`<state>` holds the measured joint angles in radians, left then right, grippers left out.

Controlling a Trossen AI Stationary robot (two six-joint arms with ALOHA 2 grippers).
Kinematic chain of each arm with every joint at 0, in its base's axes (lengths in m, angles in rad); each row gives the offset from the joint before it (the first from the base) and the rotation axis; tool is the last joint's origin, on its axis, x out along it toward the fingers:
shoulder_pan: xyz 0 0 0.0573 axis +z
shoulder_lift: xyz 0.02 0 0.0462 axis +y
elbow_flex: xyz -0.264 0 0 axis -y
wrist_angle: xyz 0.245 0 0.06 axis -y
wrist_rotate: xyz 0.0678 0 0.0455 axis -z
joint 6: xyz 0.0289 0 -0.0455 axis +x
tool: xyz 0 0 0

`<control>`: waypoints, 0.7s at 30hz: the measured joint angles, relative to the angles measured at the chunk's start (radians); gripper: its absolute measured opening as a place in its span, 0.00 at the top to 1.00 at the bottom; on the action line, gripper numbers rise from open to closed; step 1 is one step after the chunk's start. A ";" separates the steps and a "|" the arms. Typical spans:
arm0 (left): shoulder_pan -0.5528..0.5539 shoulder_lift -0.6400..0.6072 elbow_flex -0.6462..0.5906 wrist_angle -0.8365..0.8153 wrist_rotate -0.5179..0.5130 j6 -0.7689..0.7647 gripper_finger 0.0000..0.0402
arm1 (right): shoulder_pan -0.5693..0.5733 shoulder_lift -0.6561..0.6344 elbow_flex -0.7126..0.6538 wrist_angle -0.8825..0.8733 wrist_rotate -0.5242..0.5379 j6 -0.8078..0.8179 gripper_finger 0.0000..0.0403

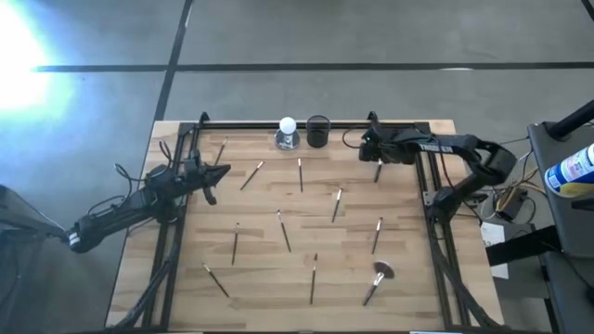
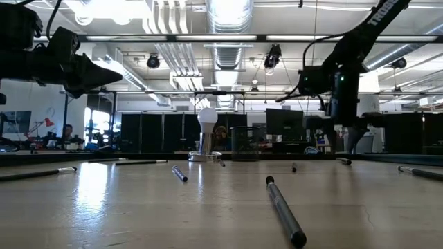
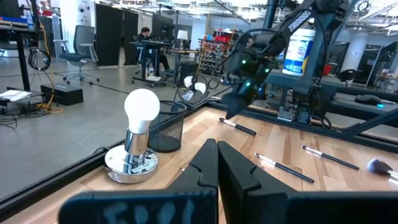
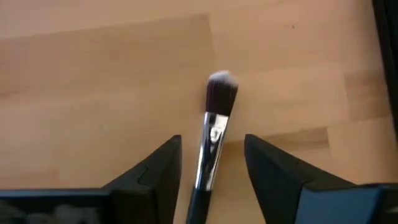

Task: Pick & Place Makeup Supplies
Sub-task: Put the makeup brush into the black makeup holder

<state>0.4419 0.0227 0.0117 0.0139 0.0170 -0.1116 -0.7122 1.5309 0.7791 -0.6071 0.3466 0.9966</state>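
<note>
Several thin makeup brushes lie flat and scattered on the wooden table. One with a wide fluffy head lies near the near right corner. My right gripper is open at the far right, pointing down. Its fingers stand on either side of a dark-handled brush with a small dark head, and a gap shows on each side. In the high view that brush lies just below my right gripper. My left gripper is shut and hovers above the table's left side, holding nothing.
A white light bulb on a shiny chrome base and a small black cup stand side by side at the far edge's middle. A black frame rail runs around the table. Other brushes lie between the two arms.
</note>
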 joint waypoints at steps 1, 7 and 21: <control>0.000 0.000 0.000 0.000 0.000 0.000 1.00 | -0.008 0.013 0.002 0.016 0.002 0.000 0.56; 0.000 0.000 0.000 0.000 0.000 0.000 1.00 | -0.067 0.071 0.004 0.095 0.006 0.012 0.56; 0.000 0.000 0.000 0.000 0.000 0.000 1.00 | -0.051 0.153 0.007 0.143 0.044 0.006 0.76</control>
<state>0.4419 0.0223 0.0118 0.0139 0.0170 -0.1116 -0.7634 1.6836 0.7863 -0.4642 0.3910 1.0024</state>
